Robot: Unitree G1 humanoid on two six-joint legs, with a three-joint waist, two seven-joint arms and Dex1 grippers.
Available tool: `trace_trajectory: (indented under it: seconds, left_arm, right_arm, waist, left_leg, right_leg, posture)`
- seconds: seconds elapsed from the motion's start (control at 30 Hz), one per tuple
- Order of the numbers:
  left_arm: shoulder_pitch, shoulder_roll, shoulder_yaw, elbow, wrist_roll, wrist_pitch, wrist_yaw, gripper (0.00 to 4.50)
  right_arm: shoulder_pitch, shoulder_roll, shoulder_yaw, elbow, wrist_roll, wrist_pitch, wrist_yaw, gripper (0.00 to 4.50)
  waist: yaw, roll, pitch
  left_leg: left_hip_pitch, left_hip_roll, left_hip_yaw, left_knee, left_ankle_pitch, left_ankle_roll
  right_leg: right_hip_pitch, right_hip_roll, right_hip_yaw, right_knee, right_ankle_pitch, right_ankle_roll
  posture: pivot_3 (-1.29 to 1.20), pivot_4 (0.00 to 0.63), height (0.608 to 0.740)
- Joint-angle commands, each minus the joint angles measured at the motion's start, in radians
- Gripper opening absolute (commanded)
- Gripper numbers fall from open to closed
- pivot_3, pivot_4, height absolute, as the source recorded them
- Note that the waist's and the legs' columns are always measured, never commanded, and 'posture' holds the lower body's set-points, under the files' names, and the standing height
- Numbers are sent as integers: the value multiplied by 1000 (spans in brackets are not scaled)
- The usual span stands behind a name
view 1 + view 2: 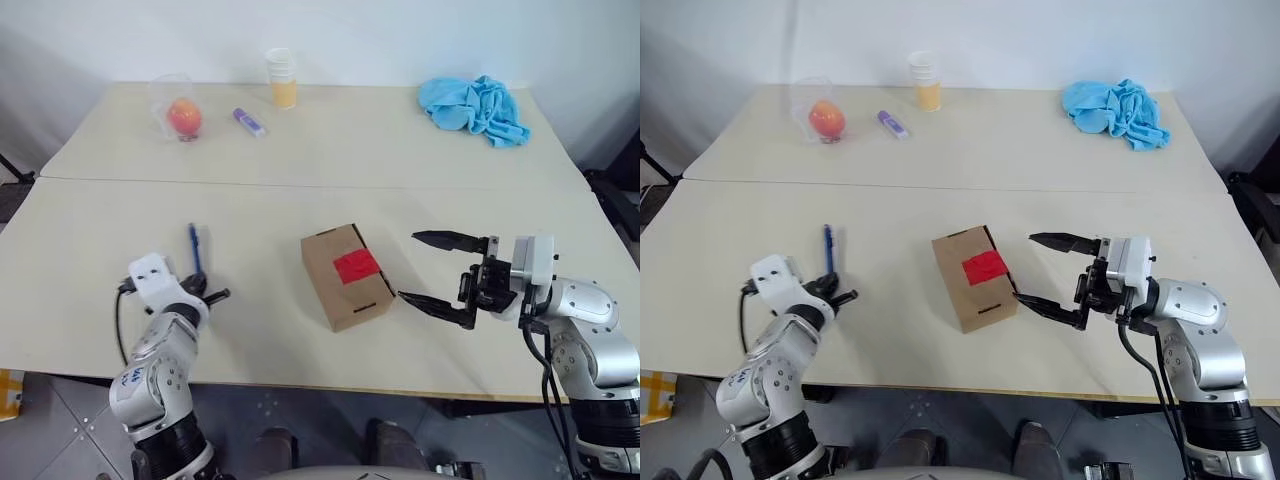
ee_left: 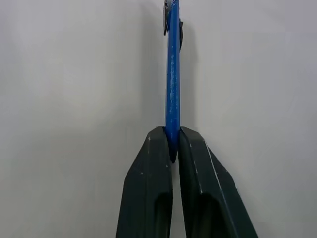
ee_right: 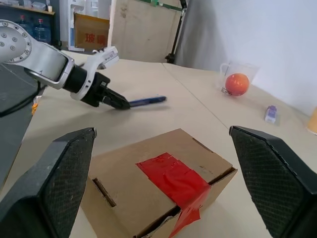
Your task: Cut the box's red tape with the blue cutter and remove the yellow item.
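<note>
Cutter first: blue cutter (image 2: 172, 74) sits on the robot's left side of the tabletop (image 1: 300, 140), with the left pincer (image 1: 207, 296) pressed together on its near end, body of the tool pointing away from the robot. Rear-end grip makes sense: it leaves the blade end free to reach the tape; whether the cutter is lifted or resting on the tabletop I can't tell. Centre: box (image 1: 344, 277) lies flat, flaps closed, angled a bit, red tape (image 1: 356, 266) uncut across the top seam and folding over the edge facing the right arm. Yellow item presumably inside, nothing to confirm that. Right: right pincer (image 1: 434, 270) spread wide, turned sideways toward the box, just beside its right edge, not touching. Reads as a brace waiting to clamp the box so it won't slide under the blade. Back row, well apart from the work: orange fruit in clear cup (image 1: 182, 117), purple marker (image 1: 249, 121), paper cup (image 1: 282, 77), blue cloth (image 1: 475, 108), none needed. Judgement: grasp step still under way, cut not started. Risk: a thin tool pinched at one end could pivot under cutting load.
</note>
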Motion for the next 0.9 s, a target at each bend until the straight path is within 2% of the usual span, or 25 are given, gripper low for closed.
trace_trajectory:
  seconds: [0.03, 0.13, 0.3, 0.43, 0.53, 0.63, 0.73, 0.83, 0.9]
  left_arm:
    - [4, -39, 52, -71, -169, 83, -35, 25]
    - [4, -56, 162, -66, -277, 144, 31, 25]
    - [12, -35, 240, -45, -366, 158, 162, 1589]
    - [28, 0, 223, -43, -394, 155, 221, 2682]
    - [53, 54, 179, -60, -351, 129, 240, 3555]
    - [103, 176, 70, -98, -255, 78, 211, 4462]
    - [160, 283, -39, -147, -169, -15, 162, 4488]
    - [208, 351, -135, -174, -114, -103, 86, 4488]
    - [236, 429, -235, -187, -25, -155, 57, 4488]
  right_arm:
    - [-3, 3, -15, -12, 7, -20, 3, 4500]
    - [-2, 5, -11, -14, 5, -21, 0, 4500]
    - [-4, 5, -8, -24, 6, -10, -8, 4500]
    - [-20, 5, 2, -43, 7, 13, -28, 4500]
    - [-30, 1, 6, -55, 10, 29, -40, 4500]
    - [-41, 0, 7, -59, 11, 41, -47, 4500]
    - [-48, 0, 7, -62, 12, 52, -50, 4500]
    - [-56, 6, 3, -71, 40, 80, -53, 4500]
    - [-77, 26, -22, -87, 114, 150, -106, 4500]
  waist:
    - [-9, -3, 1]
    - [-17, -3, 2]
    - [-16, -4, 2]
    - [-18, -4, 2]
    - [-24, -4, 2]
    - [-33, -3, 2]
    - [-44, -3, 2]
    - [-32, -4, 2]
    - [-22, -4, 2]
  left_leg:
    - [0, 0, 0, 0, 0, 0]
    - [-1, 0, 0, 0, 0, 0]
    - [0, 1, 0, 0, 0, 0]
    - [1, 1, 0, 0, 0, 0]
    - [1, 1, 1, 0, 0, 0]
    - [2, 1, 1, 0, 0, -1]
    - [2, 3, 2, -2, 0, -2]
    - [1, 3, 2, -2, 0, -2]
    - [0, 2, 1, -1, 0, -1]
  right_leg:
    - [0, 0, 0, 0, 0, 0]
    - [0, 0, 0, 0, 0, 0]
    - [0, 1, 0, 0, 0, 0]
    - [0, 1, 0, 0, 0, 0]
    - [0, 1, 0, 0, 0, 0]
    - [0, 1, 1, 0, 0, -1]
    - [-2, 3, 2, 1, 0, -1]
    - [-3, 3, 3, 0, 0, -2]
    - [-3, 3, 3, -1, 1, -4]
  posture:
    - [0, 150, 740]
    - [0, 150, 740]
    - [0, 150, 740]
    - [0, 150, 740]
    - [0, 150, 740]
    - [0, 150, 740]
    - [0, 150, 740]
    - [0, 150, 740]
    - [0, 150, 740]
